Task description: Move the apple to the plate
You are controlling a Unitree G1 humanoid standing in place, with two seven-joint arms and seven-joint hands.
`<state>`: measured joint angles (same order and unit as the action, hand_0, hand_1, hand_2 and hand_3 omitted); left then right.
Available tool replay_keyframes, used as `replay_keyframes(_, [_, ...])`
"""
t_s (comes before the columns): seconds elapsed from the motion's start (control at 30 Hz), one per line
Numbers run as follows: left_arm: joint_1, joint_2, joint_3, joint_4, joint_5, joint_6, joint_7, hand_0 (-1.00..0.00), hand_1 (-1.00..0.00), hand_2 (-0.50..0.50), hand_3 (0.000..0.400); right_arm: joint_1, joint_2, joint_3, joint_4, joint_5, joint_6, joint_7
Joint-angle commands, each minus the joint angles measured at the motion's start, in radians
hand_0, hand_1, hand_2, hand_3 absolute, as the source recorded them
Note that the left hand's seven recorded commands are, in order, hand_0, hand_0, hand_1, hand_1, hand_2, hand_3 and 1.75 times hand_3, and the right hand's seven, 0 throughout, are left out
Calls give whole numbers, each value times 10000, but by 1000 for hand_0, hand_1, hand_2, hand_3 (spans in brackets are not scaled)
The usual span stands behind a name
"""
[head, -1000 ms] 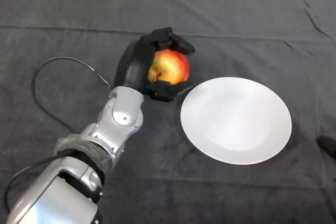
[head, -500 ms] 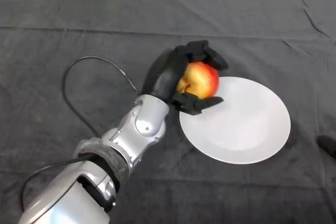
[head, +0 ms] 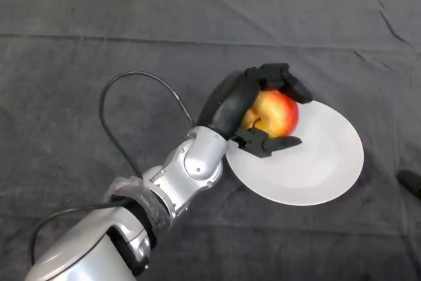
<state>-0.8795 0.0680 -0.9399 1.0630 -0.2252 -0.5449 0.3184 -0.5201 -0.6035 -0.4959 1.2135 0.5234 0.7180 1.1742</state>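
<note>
Over plate (head: 329,169), hand (head: 233,100) curled round apple (head: 275,112)

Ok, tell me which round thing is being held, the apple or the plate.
The apple: the left hand is curled round it above the plate, which lies flat on the cloth, ungripped.

Soft, even light falls from above on the dark grey cloth (head: 79,44), whose creases show only as faint shading. The round white plate (head: 322,162) is the brightest thing, without hard glare. The black hand (head: 230,100) casts a soft grey shadow onto it. Pale highlights lie on the silver-grey arm (head: 197,162), and a mild sheen on the red and yellow apple (head: 275,112).
</note>
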Motion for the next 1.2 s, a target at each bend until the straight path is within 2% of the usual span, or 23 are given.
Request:
replay_keyframes(0.03, [216,329,-292,-542,-305,184,-96,-1000,-1000,0,400,44,-168,-95,-25,-28,5,16])
replay_keyframes(0.17, [226,392,-499,-573,-529,261,-248,-1000,-1000,0,400,43,-168,-95,-23,-29,5,18])
replay_keyframes(0.2, [219,406,-532,-569,-577,278,-289,-1000,-859,-71,400,43,-168,-95,-22,-29,5,18])
replay_keyframes(0.27, [207,430,-590,-554,-666,307,-367,-827,-533,-147,331,43,-169,-95,-21,-30,5,19])
replay_keyframes(0.3, [202,439,-614,-545,-703,319,-396,-804,-494,-155,322,42,-169,-95,-21,-30,5,20])
replay_keyframes(0.33, [199,447,-638,-534,-738,330,-422,-678,-227,-225,271,42,-169,-94,-20,-30,5,20])
replay_keyframes(0.37, [196,454,-659,-524,-769,339,-442,-537,-82,-227,215,42,-169,-94,-19,-30,5,21])
replay_keyframes(0.4, [192,458,-677,-515,-797,349,-459,-384,0,-192,154,41,-170,-94,-19,-31,5,21])
replay_keyframes(0.43, [184,461,-694,-505,-828,363,-473,-255,0,-127,102,41,-170,-94,-18,-31,4,22])
replay_keyframes(0.47, [176,463,-706,-496,-852,373,-484,-239,0,-120,96,41,-170,-94,-18,-31,4,22])
replay_keyframes(0.5, [169,466,-719,-486,-879,381,-493,-129,0,-65,52,41,-170,-94,-17,-31,4,22])
replay_keyframes(0.57, [154,469,-736,-468,-924,393,-501,-12,0,-6,5,40,-171,-94,-16,-32,4,23])
replay_keyframes(0.87, [-133,658,-420,-407,-1157,319,-633,0,0,0,0,38,-172,-94,-10,-34,4,28])
replay_keyframes(1.03, [-273,1075,176,-480,-1176,-25,-619,0,0,0,0,37,-172,-94,-9,-35,3,29])
replay_keyframes(1.2, [-213,1614,811,-829,-999,-413,-251,0,0,0,0,37,-172,-94,-9,-36,2,30])
